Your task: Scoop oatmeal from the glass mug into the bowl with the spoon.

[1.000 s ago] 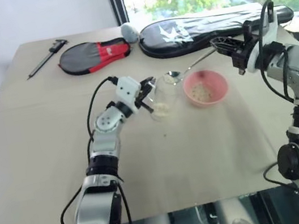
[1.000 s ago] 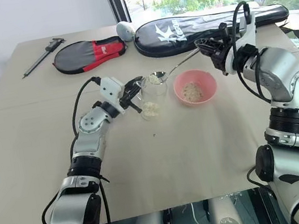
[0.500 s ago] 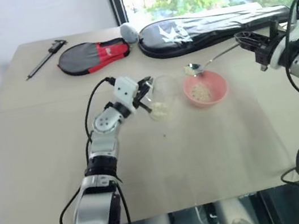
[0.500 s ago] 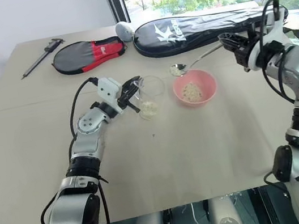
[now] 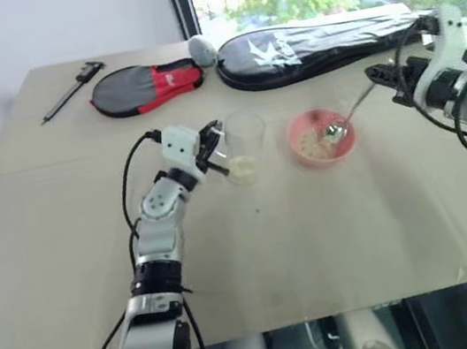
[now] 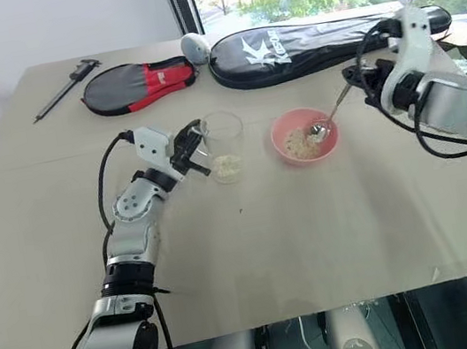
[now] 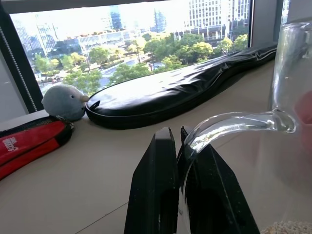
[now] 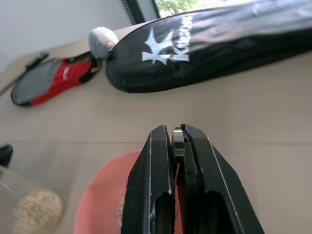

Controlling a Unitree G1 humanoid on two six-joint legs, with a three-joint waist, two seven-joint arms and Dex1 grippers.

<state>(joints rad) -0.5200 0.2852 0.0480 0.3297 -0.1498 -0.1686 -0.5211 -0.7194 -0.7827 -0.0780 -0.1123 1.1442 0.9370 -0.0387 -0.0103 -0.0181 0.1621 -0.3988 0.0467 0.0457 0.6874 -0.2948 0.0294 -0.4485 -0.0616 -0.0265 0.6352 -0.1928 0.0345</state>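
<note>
The glass mug (image 5: pixel 245 144) stands near the table's middle with pale oatmeal (image 6: pixel 227 167) at its bottom. My left gripper (image 5: pixel 213 149) is shut on the mug's clear handle (image 7: pixel 229 124). To the right of the mug sits the pink bowl (image 5: pixel 299 147), with oat flakes (image 6: pixel 300 140) inside. My right gripper (image 6: pixel 356 79) is shut on the spoon's thin handle (image 8: pixel 178 141). The spoon (image 6: pixel 328 118) slants down from it. Its small silver end (image 5: pixel 332 131) lies inside the bowl on the flakes.
A long black racket bag (image 5: pixel 326 33) lies along the table's far edge. A red and black paddle cover (image 5: pixel 147 86), a grey plush toy (image 5: pixel 202 50) and a dark caliper (image 5: pixel 71 87) lie to its left. The table's edge runs close to my right arm.
My right gripper rolled and swung right, carrying the spoon from above the mug into the bowl. The mug, tilted before, now stands more upright, a little further left, in my left gripper.
</note>
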